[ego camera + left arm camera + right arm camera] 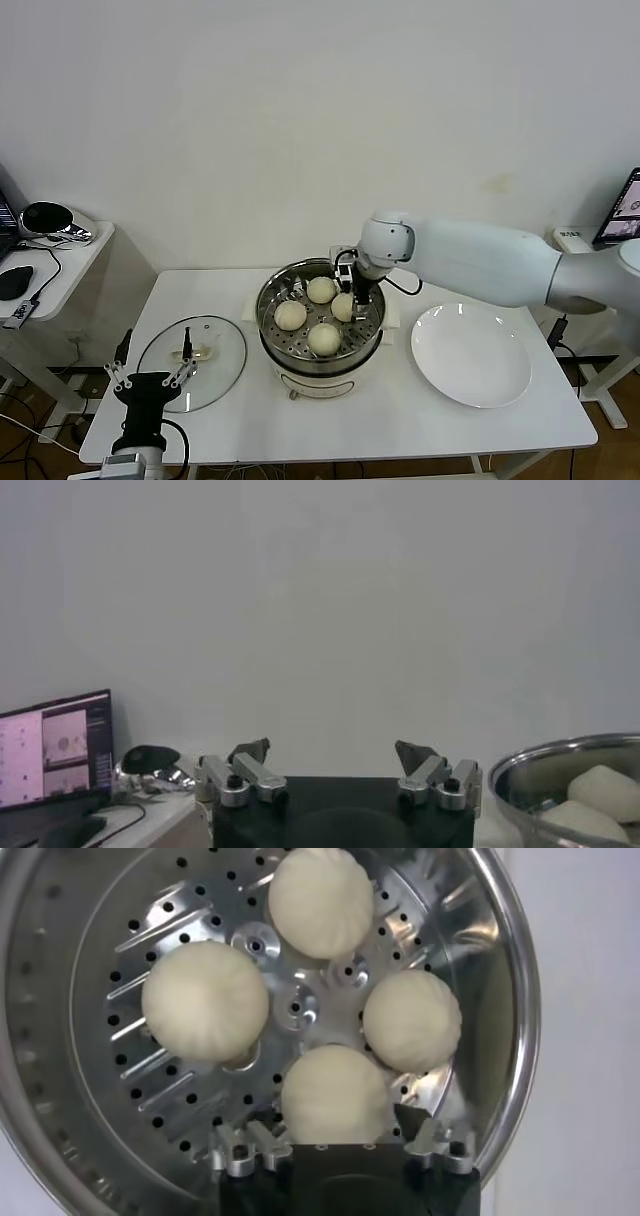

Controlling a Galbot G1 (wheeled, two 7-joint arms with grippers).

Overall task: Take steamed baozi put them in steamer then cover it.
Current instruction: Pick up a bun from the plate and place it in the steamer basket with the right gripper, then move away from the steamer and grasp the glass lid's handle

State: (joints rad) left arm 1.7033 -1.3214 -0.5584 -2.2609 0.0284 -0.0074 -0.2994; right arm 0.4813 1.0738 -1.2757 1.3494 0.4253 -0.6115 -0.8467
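1. Steamer (320, 350): round shiny steel pot on a cream-white base, standing upright near the middle of the white table (400, 420), open at the top. Perforated tray (170, 1098) lies flat inside it.
2. White plate (471, 354): flat and round, on the table to the robot's right of the steamer, apart from it.
3. Cover (192, 362): round glass lid with metal rim, lying flat on the table to the robot's left of the steamer, not on the pot. Its cream handle (197, 351) faces up at the centre, long axis running roughly left to right in the head view.
4. Right gripper (357, 292): reaching down over the steamer's right inner side. In the right wrist view its fingers (432, 1135) stand wide apart either side of the nearest bun, clamped on nothing; whether they touch that bun cannot be told.
5. Left gripper (150, 372): raised well above the table's front left edge, just before the cover. Jaws spread wide, holding nothing.
6. Steamed baozi (204, 1000): four off-white round buns, all resting on the tray, spaced in a ring around its centre, pleated tops facing up.
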